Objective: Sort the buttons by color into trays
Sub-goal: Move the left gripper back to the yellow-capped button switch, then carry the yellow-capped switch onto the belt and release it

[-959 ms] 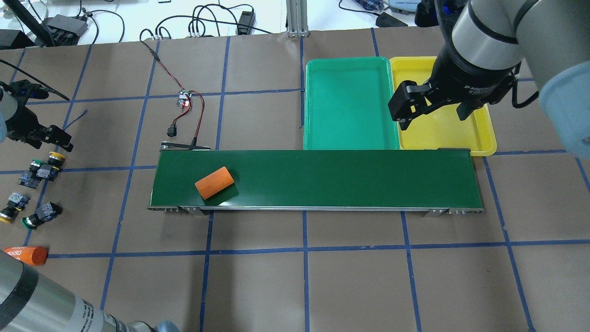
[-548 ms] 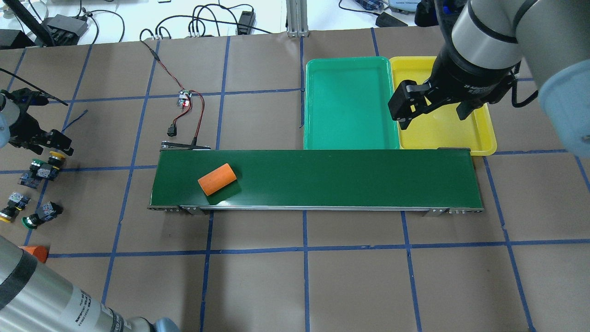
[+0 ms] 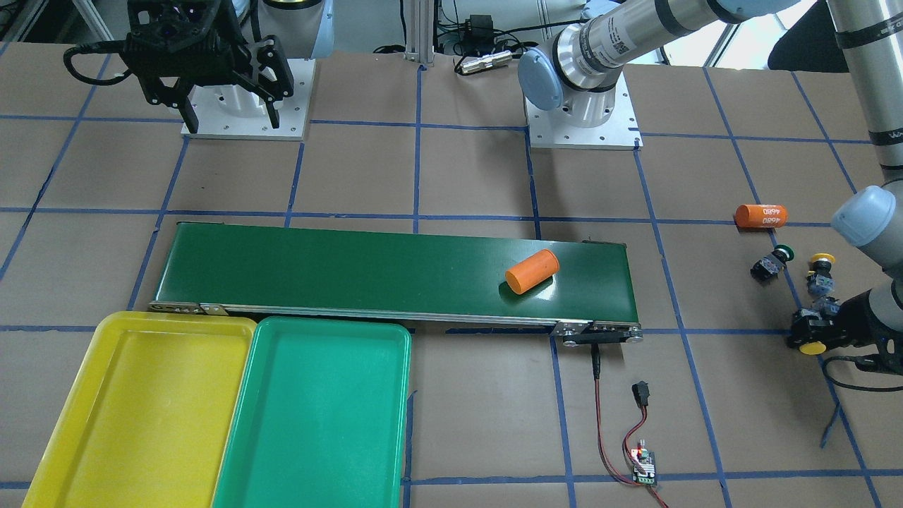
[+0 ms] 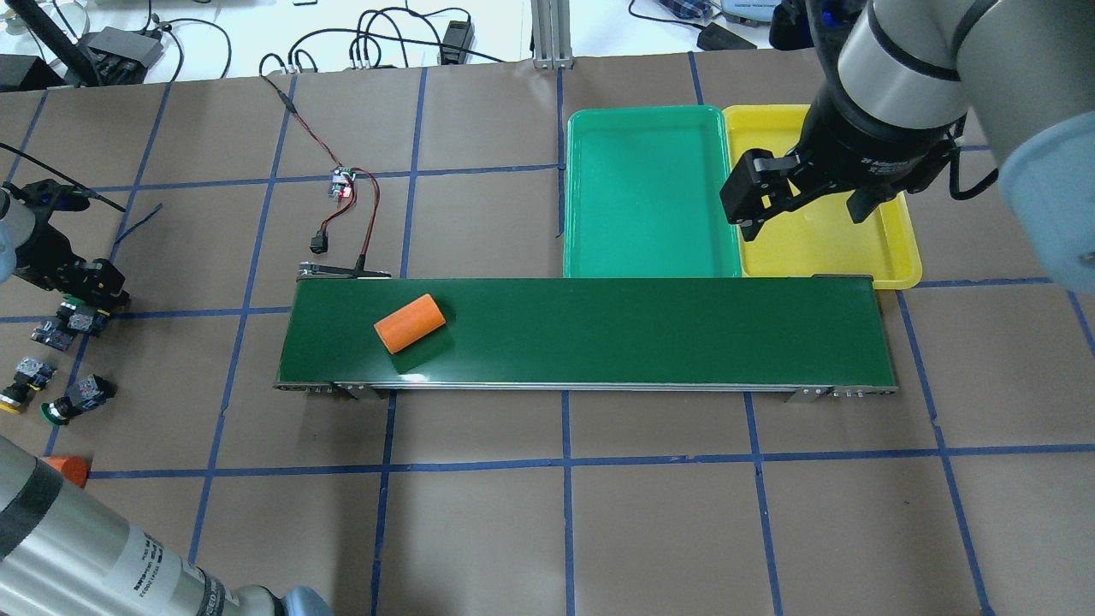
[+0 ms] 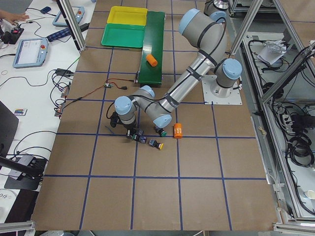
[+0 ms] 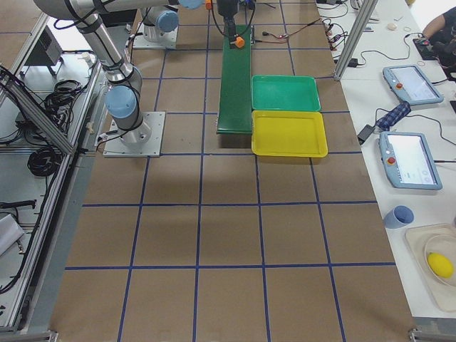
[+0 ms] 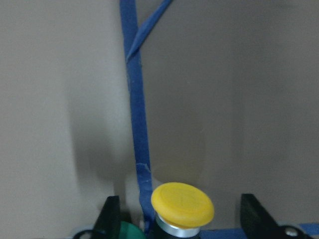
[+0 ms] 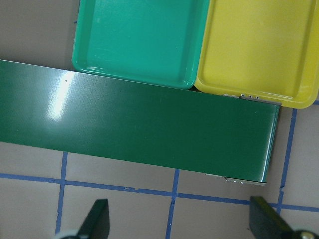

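- My left pincer (image 7: 182, 223) is released, jaws spread either side of a yellow-capped push-button switch (image 7: 182, 201) at the far left of the brown paper counter (image 4: 599, 513).
- A green-capped switch (image 4: 62, 412) lies nearer.
- My right pincer (image 4: 800, 205) hangs released high over the dark green belt.

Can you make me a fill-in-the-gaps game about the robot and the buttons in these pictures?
1. The cylinder lying on the dark green belt is coloured ____.
2. The left gripper has a finger on each side of a button with a ____ cap.
3. The yellow tray and the green tray sit side by side, both ____.
4. The right gripper is ____, not shut.

Missing words: orange; yellow; empty; open
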### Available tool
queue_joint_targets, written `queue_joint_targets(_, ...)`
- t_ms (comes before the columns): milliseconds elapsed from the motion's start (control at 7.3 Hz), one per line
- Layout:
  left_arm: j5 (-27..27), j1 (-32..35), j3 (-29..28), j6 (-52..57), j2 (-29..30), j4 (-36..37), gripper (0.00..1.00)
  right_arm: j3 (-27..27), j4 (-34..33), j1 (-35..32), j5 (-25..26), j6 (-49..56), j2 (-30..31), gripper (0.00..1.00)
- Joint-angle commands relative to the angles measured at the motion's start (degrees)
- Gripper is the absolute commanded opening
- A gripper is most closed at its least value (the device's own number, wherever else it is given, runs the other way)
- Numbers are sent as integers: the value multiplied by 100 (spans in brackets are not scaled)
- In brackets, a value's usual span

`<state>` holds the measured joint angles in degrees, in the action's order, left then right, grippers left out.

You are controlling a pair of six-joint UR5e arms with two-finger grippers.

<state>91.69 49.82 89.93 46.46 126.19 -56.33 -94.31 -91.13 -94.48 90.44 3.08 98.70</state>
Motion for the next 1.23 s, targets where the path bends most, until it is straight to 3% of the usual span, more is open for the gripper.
queue_joint_targets(0, -20, -34, 15, 213, -6, -44, 14, 0, -1, 0, 0, 0, 9, 100)
queue_joint_targets(137, -28, -77, 16, 215, -102, -184, 0, 0, -1, 9, 0, 0, 0, 100)
queue_joint_targets(548, -185, 167, -125, 362, -602, -1002, 0, 0, 8, 9, 0, 0, 9, 100)
queue_joint_targets(822, -362, 990, 5, 522, -1295, -1546, 0, 0, -10, 0, 0, 0, 0, 100)
queue_joint_targets(1096, -397, 1702, 408, 827, -1762, -1627, 0, 0, -10, -9, 0, 0, 0, 100)
